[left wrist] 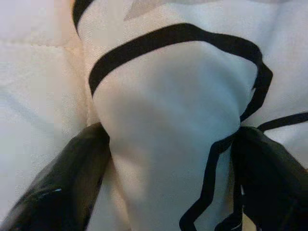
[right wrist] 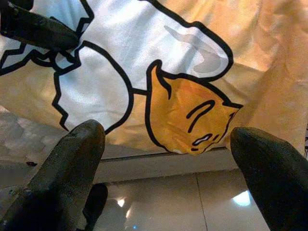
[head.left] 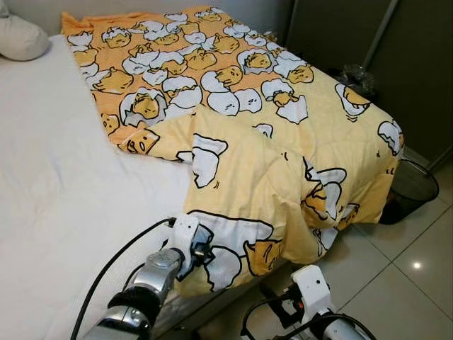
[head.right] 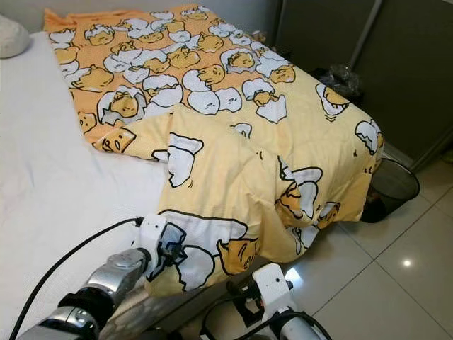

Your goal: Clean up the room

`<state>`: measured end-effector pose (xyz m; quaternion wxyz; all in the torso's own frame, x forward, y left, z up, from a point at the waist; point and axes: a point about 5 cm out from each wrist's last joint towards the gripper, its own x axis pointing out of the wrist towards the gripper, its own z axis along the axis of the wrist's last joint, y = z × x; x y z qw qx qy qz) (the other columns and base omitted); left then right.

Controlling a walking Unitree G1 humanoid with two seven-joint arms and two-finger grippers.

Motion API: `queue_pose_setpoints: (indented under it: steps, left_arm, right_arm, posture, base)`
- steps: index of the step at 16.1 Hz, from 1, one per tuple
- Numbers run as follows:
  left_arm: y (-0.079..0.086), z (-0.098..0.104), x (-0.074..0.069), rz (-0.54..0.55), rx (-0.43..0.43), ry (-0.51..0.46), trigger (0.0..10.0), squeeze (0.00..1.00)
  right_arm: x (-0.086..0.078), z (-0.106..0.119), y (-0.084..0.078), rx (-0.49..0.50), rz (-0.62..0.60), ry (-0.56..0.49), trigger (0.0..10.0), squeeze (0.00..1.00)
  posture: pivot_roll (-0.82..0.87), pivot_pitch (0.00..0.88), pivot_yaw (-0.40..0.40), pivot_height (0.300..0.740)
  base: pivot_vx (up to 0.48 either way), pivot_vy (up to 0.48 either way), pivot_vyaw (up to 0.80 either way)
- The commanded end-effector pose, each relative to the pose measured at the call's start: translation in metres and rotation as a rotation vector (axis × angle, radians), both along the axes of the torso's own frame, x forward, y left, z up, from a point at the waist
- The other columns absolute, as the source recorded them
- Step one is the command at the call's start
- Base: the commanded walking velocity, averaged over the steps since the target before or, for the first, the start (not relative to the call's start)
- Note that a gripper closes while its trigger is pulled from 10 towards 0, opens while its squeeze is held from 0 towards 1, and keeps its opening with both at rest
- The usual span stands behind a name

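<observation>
**A:** What did the head camera's left eye show?

**B:** A yellow and orange quilt printed with cartoon egg characters (head.left: 233, 134) lay across the right half of a bed with a white quilted mattress (head.left: 49, 191). Its near corner was folded back on itself and hung over the bed's edge towards a glossy tiled floor (head.left: 403, 276). A white pillow (head.left: 20, 35) sat at the far left corner. A black mesh waste bin (head.left: 414, 190) stood on the floor, just beside the quilt's hanging right edge. The left gripper (head.left: 200, 249) met the quilt's near hem, and the right gripper (head.left: 296, 301) was low by the bedside, below the hem.

**A:** And the right eye?

**B:** The same scene, with the left gripper's wrist touching the overhanging fabric.

**A:** What did the left wrist camera add?

**B:** It showed what the head views could not: the two black fingers (left wrist: 57, 187) were wide open over a bunched fold of the quilt, one on each side, not pinching it.

**A:** And the right wrist camera?

**B:** There the fingers (right wrist: 72, 163) were spread wide apart and held nothing. The quilt's hem hung beyond them, above the floor, and one left finger showed at the fabric.
</observation>
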<state>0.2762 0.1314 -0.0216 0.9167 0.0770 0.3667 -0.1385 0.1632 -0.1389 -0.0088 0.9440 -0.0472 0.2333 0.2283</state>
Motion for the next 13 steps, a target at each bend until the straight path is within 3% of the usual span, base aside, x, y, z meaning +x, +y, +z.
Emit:
queue_pose_setpoints:
  steps: [1, 4, 7, 9, 13]
  left_arm:
    - [-0.001, -0.001, 0.0, -0.005, 0.002, -0.002, 0.0, 0.0]
    - [0.003, 0.001, 0.003, -0.039, 0.033, -0.043, 0.0, 0.0]
    - [-0.002, 0.0, 0.003, -0.051, 0.014, -0.048, 0.0, 0.0]
    - [-0.006, 0.0, 0.002, -0.098, 0.022, -0.055, 0.0, 0.0]
    - [-0.004, -0.002, -0.001, -0.138, 0.041, -0.06, 0.0, 0.0]
  right_arm:
    - [0.002, 0.001, 0.001, 0.001, 0.009, -0.01, 10.0, 0.0]
    - [0.012, 0.008, 0.001, 0.123, -0.106, 0.009, 10.0, 0.0]
    - [0.02, 0.016, 0.002, 0.113, -0.084, -0.029, 10.0, 0.0]
    - [0.022, 0.017, 0.003, 0.18, -0.131, -0.002, 10.0, 0.0]
    - [0.024, 0.021, 0.007, 0.179, -0.11, -0.006, 10.0, 0.0]
  posture:
    - [-0.08, 0.033, 0.022, 0.74]
    - [-0.08, 0.04, 0.026, 0.74]
    - [-0.09, 0.046, 0.022, 0.74]
    - [-0.09, 0.049, 0.021, 0.74]
    - [-0.09, 0.051, 0.025, 0.74]
  base:
    - [0.0, 0.0, 0.0]
    - [0.0, 0.0, 0.0]
    - [0.0, 0.0, 0.0]
    - [0.0, 0.0, 0.0]
    - [0.0, 0.0, 0.0]
